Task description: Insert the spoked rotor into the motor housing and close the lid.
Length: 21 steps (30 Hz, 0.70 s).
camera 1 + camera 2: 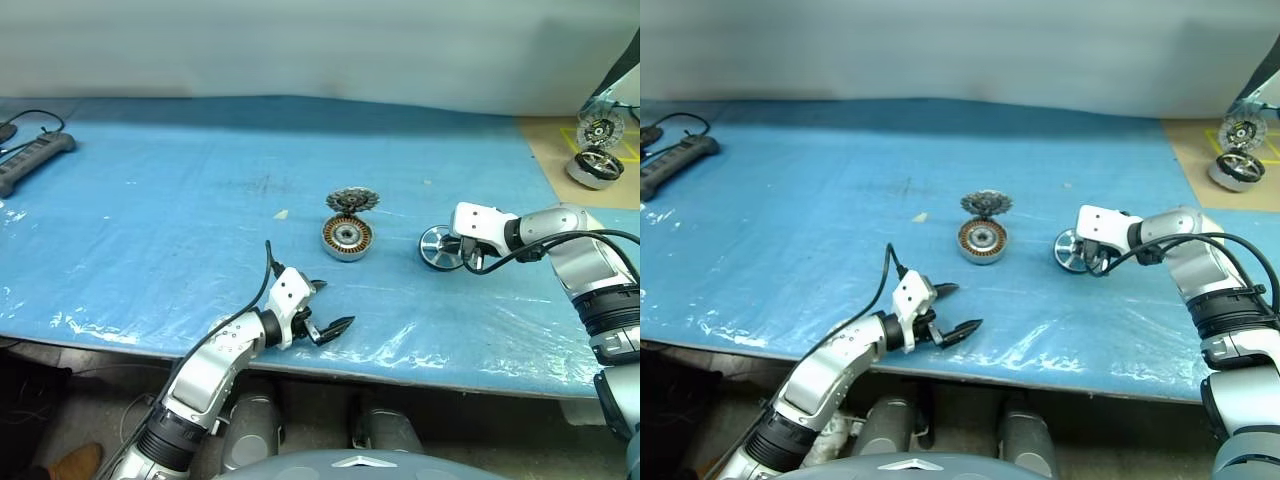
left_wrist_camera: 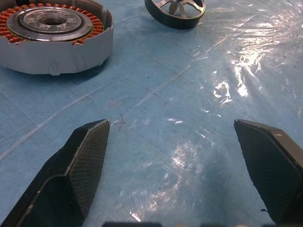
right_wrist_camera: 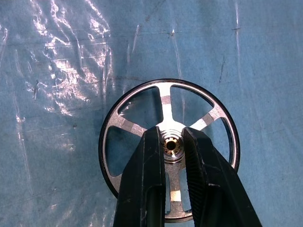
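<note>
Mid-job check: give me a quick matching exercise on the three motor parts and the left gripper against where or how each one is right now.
Things:
1. spoked rotor
2. motor housing
3. lid
4. left gripper

States:
A. just behind the copper-wound ring, farther from the robot
B. open over bare blue cover, nothing between its fingers
C. on the table with the right gripper closing on its centre hub
D. uncovered in mid-table, coils showing

Pairs: 1-C, 2-D, 3-A, 4-B
</note>
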{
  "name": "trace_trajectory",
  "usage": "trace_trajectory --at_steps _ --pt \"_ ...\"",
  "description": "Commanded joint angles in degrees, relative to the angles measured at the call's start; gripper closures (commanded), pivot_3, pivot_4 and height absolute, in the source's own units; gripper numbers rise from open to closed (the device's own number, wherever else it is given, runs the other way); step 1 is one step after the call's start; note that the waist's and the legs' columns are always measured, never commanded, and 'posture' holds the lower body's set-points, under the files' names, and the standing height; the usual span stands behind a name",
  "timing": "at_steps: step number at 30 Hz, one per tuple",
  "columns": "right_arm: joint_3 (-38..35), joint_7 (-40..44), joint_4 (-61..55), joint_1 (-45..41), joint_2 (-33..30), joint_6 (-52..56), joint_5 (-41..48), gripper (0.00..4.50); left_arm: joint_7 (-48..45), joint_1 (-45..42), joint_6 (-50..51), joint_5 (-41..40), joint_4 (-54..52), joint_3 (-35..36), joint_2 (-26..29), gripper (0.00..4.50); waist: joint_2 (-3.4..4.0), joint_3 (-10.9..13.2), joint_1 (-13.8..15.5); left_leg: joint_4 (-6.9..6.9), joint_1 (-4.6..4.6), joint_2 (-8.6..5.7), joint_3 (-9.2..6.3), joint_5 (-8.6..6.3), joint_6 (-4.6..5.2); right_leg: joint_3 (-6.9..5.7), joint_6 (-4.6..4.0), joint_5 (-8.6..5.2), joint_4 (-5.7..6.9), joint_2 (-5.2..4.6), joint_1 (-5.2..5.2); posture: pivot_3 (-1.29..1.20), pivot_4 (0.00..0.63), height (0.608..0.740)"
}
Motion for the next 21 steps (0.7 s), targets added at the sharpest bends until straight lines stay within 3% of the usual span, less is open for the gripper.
trace_trajectory --at_steps 1,11,16,21 --pt "1.65 2.47 -1.54 2.51 -0.39 1.24 -0.26 4.26 -0.17 -0.18 -0.82 -0.11 -1.03 -0.09 -0.10 0.00 0.00 0.00 0.01 -0.02 -0.01 0.00 0.00 0.00 0.00 0.00 0.00 0.00 -0.02 0.00 -0.01 0.00 0.150 0.740" --pt "-5.47 2.08 -17.03 4.52 0.67 14.54 7.69 4.26 0.08 -0.74 -0.93 -0.56 -0.41 0.90 -0.42 0.00 0.02 0.04 -0.01 -0.10 -0.13 -0.02 0.01 0.00 -0.01 0.02 0.01 -0.01 -0.04 0.00 -0.20 0.00 0.150 0.740" --pt "-8.95 0.75 -26.01 4.94 1.08 23.06 13.63 4.26 0.34 -1.75 -0.76 -1.60 0.00 2.83 -1.02 0.00 0.10 0.07 0.01 -0.10 -0.73 -0.02 0.03 0.04 -0.04 0.04 0.00 0.00 0.06 0.00 -0.86 0.00 0.150 0.740" --pt "-15.06 -6.14 -32.12 5.27 7.41 32.78 21.60 4.26 0.24 -3.11 -0.80 -1.71 -0.61 3.98 -0.41 0.00 0.10 0.07 -0.03 -0.08 -0.95 -0.03 0.03 0.05 -0.03 0.03 0.00 0.00 0.05 0.00 -1.03 0.00 0.150 0.740"
